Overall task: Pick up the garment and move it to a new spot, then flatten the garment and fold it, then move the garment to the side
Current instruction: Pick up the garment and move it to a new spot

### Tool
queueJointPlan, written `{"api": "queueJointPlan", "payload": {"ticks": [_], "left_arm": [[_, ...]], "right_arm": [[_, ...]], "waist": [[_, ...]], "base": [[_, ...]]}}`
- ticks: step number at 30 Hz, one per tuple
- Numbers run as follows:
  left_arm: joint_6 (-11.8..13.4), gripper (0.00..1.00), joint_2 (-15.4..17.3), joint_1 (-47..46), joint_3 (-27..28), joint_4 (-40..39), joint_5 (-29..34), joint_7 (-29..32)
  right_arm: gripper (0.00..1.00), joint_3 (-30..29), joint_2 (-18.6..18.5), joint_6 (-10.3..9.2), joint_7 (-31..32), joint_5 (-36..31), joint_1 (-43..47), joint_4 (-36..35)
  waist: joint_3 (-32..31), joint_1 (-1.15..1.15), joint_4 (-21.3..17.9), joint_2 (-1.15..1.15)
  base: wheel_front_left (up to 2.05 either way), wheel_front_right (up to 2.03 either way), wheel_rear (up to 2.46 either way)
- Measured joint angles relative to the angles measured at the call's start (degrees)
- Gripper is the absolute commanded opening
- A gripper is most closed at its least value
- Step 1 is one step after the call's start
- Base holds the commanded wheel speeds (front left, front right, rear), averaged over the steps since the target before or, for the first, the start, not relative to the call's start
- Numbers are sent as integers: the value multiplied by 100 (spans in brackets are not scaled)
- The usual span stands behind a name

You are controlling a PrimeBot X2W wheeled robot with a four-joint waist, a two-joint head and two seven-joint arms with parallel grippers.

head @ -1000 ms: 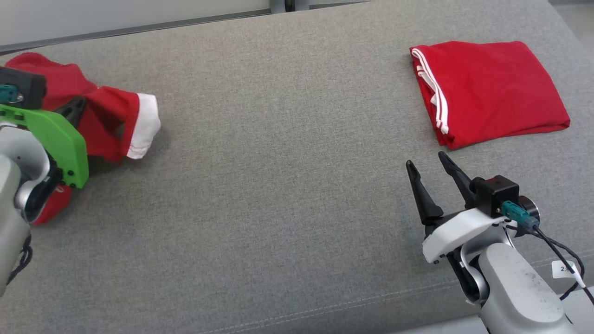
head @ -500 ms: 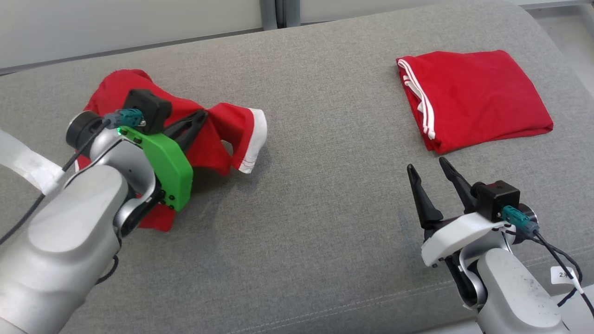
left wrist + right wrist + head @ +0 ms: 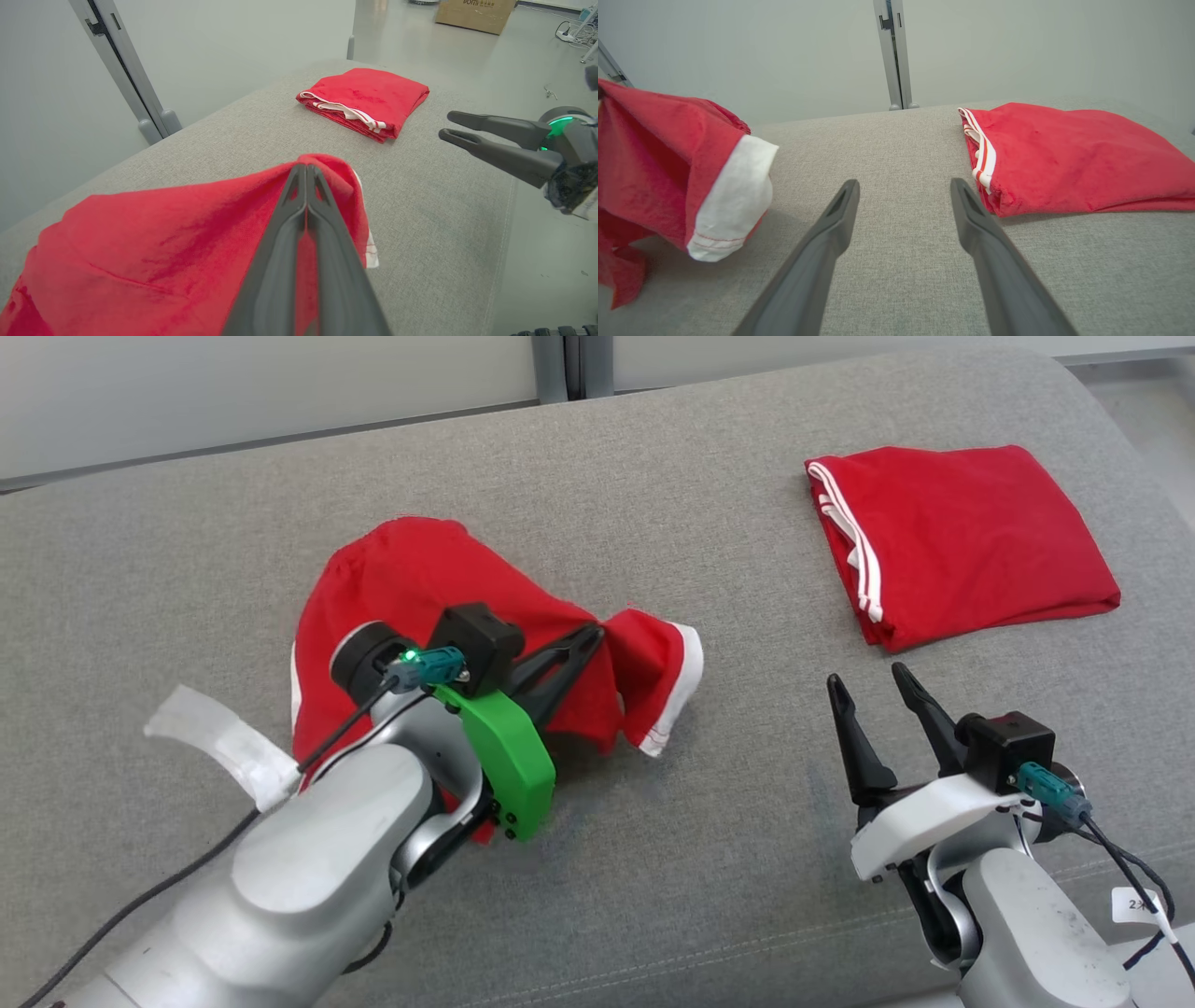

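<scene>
The left gripper (image 3: 597, 633) is clamped on a fold of the red garment (image 3: 420, 588), limp, light, probably thin jersey, best taken by its white cuff (image 3: 689, 672); the right gripper (image 3: 864, 674) stands spread, empty.

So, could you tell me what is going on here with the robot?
The robot's left hand is shut on a crumpled red garment, holding one part off the grey cushion. Its right hand hovers open and empty near a second red garment, which lies folded at the far right.
</scene>
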Motion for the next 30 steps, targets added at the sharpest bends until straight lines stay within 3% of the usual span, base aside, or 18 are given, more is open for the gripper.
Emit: {"api": "queueJointPlan", "payload": {"ticks": [9, 13, 19, 20, 21, 22, 30], "left_arm": [[75, 0, -430, 270, -200, -76, -22, -183], [-30, 0, -680, 500, -113, 207, -367, -380], [-158, 0, -859, 543, -197, 1100, -383, -730], [-172, 38, -886, 543, -225, 1240, -336, -829], [-178, 85, -913, 542, -254, 1390, -254, -903], [-180, 100, -938, 542, -281, 1512, -229, -949], [-226, 100, -1116, 555, -198, 1826, -153, -1300]], "right_arm": [[100, -35, 12, 0, 0, -8, 74, -3], [100, -13, 33, 0, 0, -20, 73, 3], [100, 68, 52, 0, 0, -33, 68, 30], [100, 81, 52, 0, 0, -33, 68, 35], [100, 89, 49, 0, 0, -32, 67, 45], [100, 91, 41, 0, 0, -26, 67, 54], [100, 77, 20, 0, 0, 4, 93, 87]], "waist": [[-34, 0, 69, 0], [-42, 0, 57, 0], [-48, 0, 15, 0], [-50, 0, 11, 0], [-54, 0, 7, 0], [-61, 0, 6, 0], [-178, 0, 86, 0]], "base": [[0, 0, 0], [0, 0, 0], [0, 0, 0], [0, 0, 0], [0, 0, 0], [0, 0, 0], [0, 0, 0]]}}
